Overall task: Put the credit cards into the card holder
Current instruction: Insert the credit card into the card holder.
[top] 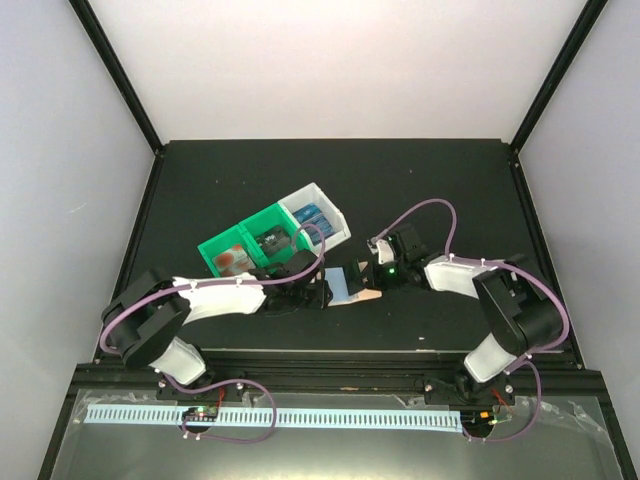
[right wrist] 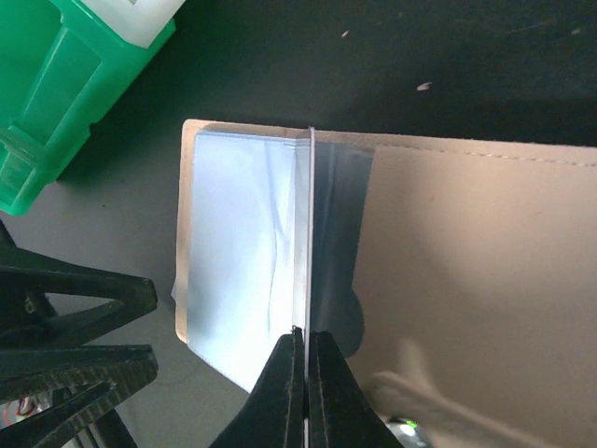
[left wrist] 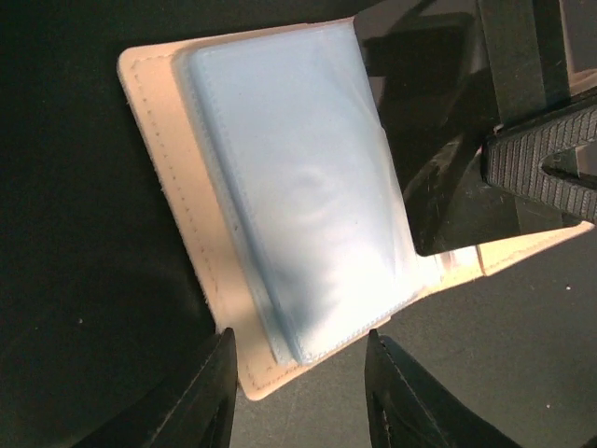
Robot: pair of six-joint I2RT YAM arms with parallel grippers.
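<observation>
From the top camera I see the card holder [top: 352, 285] open at frame centre, between my left gripper [top: 308, 290] and right gripper [top: 378, 270], below the green and white bins [top: 272, 237]. My left wrist view shows parted fingers [left wrist: 210, 397] straddling the holder's lower edge. On the right wrist, closed fingertips [right wrist: 322, 383] pinch a card [right wrist: 306, 233] edge-on over the clear sleeves [right wrist: 242, 252].

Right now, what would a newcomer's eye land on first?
The tan card holder lies open mid-table, pale plastic sleeves exposed. The right pincer pinches a thin card edge-on above those sleeves. Behind the left pincer sit green and white bins.
</observation>
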